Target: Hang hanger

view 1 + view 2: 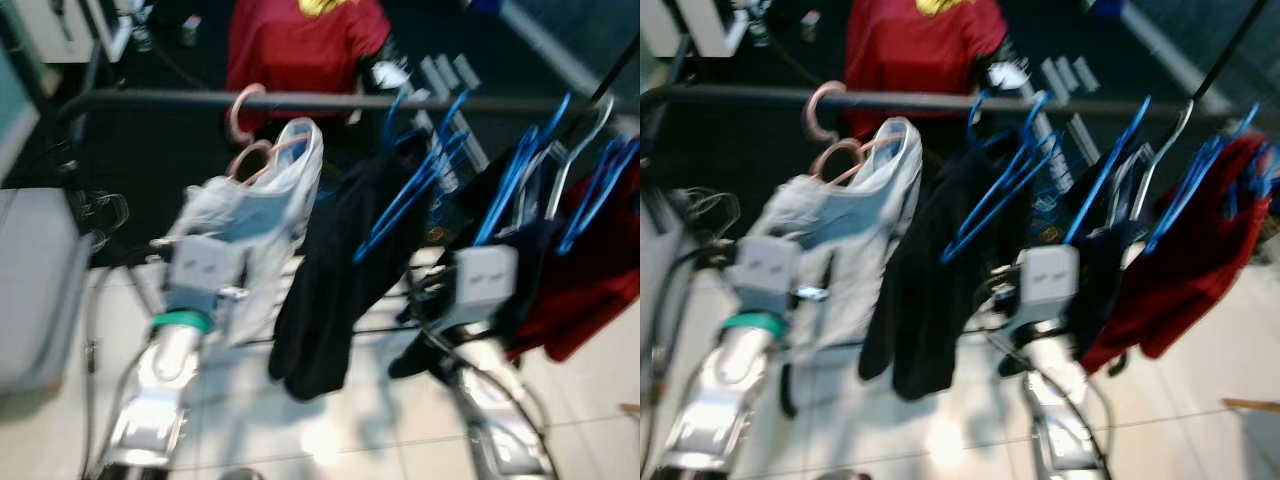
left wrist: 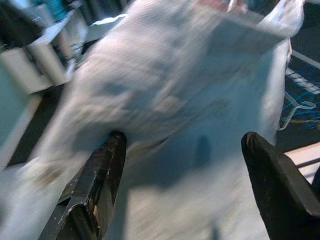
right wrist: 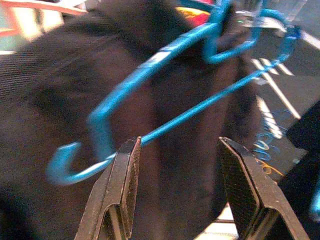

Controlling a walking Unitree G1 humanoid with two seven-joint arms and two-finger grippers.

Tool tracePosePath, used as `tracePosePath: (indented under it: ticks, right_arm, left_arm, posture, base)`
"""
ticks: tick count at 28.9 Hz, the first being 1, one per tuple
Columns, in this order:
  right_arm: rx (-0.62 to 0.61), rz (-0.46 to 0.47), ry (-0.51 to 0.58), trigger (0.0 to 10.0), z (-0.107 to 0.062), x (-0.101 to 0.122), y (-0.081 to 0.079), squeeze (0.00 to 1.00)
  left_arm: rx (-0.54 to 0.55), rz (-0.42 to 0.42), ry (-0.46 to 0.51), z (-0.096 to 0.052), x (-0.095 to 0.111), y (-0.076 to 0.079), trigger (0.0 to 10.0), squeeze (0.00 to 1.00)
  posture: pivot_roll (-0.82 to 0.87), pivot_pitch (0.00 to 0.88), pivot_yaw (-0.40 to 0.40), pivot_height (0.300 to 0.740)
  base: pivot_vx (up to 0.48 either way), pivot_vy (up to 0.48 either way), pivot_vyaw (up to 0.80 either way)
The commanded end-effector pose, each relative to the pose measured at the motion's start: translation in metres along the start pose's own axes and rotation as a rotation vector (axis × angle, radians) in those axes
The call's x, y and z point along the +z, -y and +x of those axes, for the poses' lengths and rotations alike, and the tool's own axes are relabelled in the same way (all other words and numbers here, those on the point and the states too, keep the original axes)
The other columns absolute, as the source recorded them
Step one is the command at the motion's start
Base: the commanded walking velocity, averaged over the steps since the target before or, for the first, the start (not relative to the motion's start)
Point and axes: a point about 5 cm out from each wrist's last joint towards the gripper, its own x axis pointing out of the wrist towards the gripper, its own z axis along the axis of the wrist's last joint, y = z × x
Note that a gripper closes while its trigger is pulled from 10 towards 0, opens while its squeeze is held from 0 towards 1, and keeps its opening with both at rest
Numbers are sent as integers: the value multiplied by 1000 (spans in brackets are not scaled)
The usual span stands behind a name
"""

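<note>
A dark rail point(image 1: 330, 100) runs across the view. A pink hanger point(image 1: 245, 115) hooked on it carries a white and light-blue garment point(image 1: 265, 210). Beside that hangs a black garment point(image 1: 335, 280) with loose blue hangers point(image 1: 410, 195) tilted across it. My left arm point(image 1: 205, 262) reaches up to the white garment point(image 2: 190, 90); my left gripper point(image 2: 182, 150) is open, right against the cloth. My right arm point(image 1: 480, 280) is raised at the black garment point(image 3: 60, 100). My right gripper point(image 3: 177, 165) is open, and a blue hanger point(image 3: 150, 90) crosses just past one fingertip point(image 3: 131, 150).
More blue hangers point(image 1: 520, 180) and a red garment point(image 1: 600, 270) crowd the rail's right end. A red cloth is draped over something behind the rail. A grey surface point(image 1: 30, 290) lies at the left, and white floor tiles point(image 1: 330, 430) below.
</note>
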Motion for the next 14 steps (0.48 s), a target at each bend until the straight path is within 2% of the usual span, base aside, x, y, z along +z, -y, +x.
tracePosePath:
  ticks: [1,6,9,10,12,14]
  right_arm:
    - [-33,-11,-24,10000,-4,-5,10,0]
    - [-30,-10,-27,10000,-4,-5,10,0]
    - [-24,-10,-29,10000,-5,-5,9,0]
    - [-24,-10,-29,10000,-5,-5,9,0]
    - [-4,-13,-30,10000,-6,-6,7,0]
    - [-4,-13,-30,10000,-6,-6,7,0]
  left_arm:
    - [-26,-13,30,-1,6,8,10000,0]
    - [-32,-44,82,-4,14,6,10000,0]
    - [-142,-68,116,-14,21,9,10000,0]
    - [-142,-68,116,-14,21,9,10000,0]
    - [-233,-82,118,-23,25,11,10000,0]
    - [-233,-82,118,-23,25,11,10000,0]
  posture:
    - [-80,0,7,740]
    - [-79,0,6,740]
    - [-78,0,3,740]
    - [-78,0,3,740]
    - [-75,0,2,740]
    - [-75,0,2,740]
  base:
    - [0,0,0]
    - [0,0,0]
    - [0,0,0]
    - [0,0,0]
    - [0,0,0]
    - [0,0,0]
